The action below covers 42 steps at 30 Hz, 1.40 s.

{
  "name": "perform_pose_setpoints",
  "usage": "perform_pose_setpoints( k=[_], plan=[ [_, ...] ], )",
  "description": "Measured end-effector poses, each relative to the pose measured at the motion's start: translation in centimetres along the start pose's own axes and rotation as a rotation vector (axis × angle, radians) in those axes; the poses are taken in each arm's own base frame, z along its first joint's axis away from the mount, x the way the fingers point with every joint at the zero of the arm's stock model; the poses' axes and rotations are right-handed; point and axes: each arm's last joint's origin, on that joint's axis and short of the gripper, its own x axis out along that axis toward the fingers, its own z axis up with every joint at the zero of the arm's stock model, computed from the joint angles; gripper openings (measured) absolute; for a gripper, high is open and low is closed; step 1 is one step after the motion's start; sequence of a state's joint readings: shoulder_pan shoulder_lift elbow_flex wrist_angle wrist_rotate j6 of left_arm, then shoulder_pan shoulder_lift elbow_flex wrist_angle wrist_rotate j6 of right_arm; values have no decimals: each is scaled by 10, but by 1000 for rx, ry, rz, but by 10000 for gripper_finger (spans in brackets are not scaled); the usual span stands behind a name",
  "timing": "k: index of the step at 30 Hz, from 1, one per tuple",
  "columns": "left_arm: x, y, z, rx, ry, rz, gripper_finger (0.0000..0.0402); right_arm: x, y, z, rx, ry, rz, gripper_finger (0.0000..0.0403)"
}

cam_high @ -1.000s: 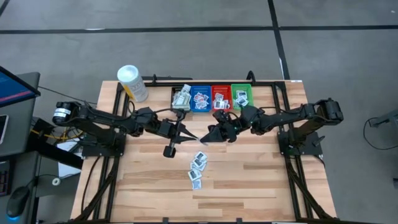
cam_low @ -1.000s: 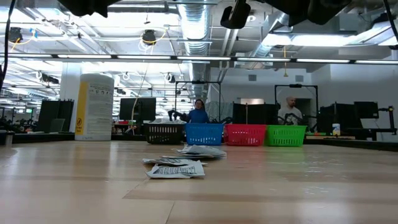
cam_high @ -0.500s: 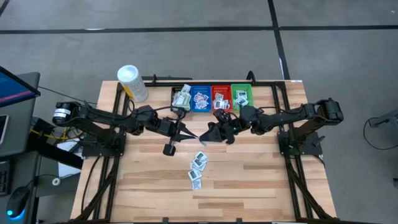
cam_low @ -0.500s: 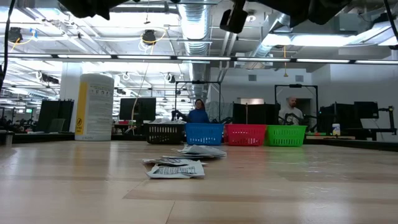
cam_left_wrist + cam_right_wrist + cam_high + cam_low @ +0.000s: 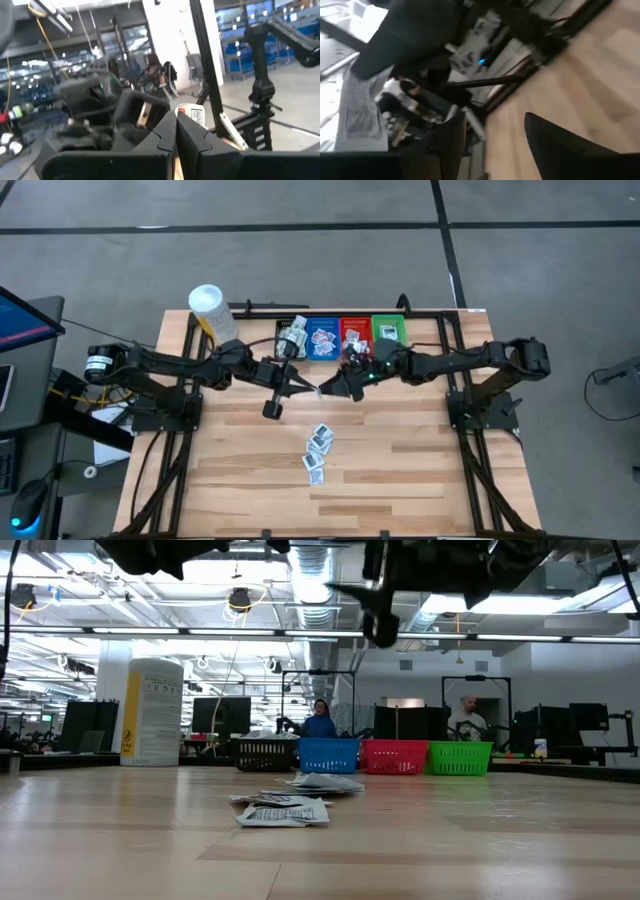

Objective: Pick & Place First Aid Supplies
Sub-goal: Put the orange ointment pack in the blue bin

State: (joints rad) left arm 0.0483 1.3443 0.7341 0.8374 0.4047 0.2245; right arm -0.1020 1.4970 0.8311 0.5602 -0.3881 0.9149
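Above the table's middle, my left gripper (image 5: 303, 387) (image 5: 176, 125) is shut on a small white first aid packet (image 5: 317, 390) (image 5: 194, 115). Facing it from the right, my right gripper (image 5: 331, 391) (image 5: 495, 135) is open, its fingers close to the packet's other end. Several more packets (image 5: 317, 448) (image 5: 290, 805) lie flat on the wood nearer the front edge. A row of black (image 5: 291, 337), blue (image 5: 322, 337), red (image 5: 354, 337) and green (image 5: 388, 333) bins at the far edge holds more packets. My left gripper pinches one end of the packet (image 5: 186, 114) between its two shut fingers. The fingers come about level from the table's left. The rest of the packet sticks out past the fingertips, lifted clear of the table.
A white tub with a yellow label (image 5: 212, 312) (image 5: 150, 712) stands at the far left corner. Black frame rails (image 5: 455, 395) run along both sides of the table. In the low view, people (image 5: 320, 720) stand in the room behind the bins.
Both grippers have swung a little toward the far edge, staying tip to tip. My right gripper has tipped downward, rolled and opened, letting go of the packet. The packet stays in my left gripper, clear of the table.
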Motion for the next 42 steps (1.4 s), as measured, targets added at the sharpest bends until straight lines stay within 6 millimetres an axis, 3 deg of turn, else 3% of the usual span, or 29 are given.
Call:
perform_pose_setpoints(
  k=[12, 20, 26, 34, 42],
  plan=[
    [-17, 36, -12, 8, 69, 119, 7, -23, -50, 1, -128, 171, -395, 203],
    [-44, 78, -27, -83, 159, 381, 7, -38, -69, -6, -331, 310, -645, 180],
    [-59, 103, -65, -171, 264, 479, 8, -45, -75, -10, -495, 391, -780, 161],
    [-75, 118, -125, -253, 436, 579, 8, -47, -77, -8, -657, 418, -889, 140],
    [-79, 126, -149, -243, 492, 678, 11, -54, -83, 0, -748, 421, -978, 125]
  ],
)
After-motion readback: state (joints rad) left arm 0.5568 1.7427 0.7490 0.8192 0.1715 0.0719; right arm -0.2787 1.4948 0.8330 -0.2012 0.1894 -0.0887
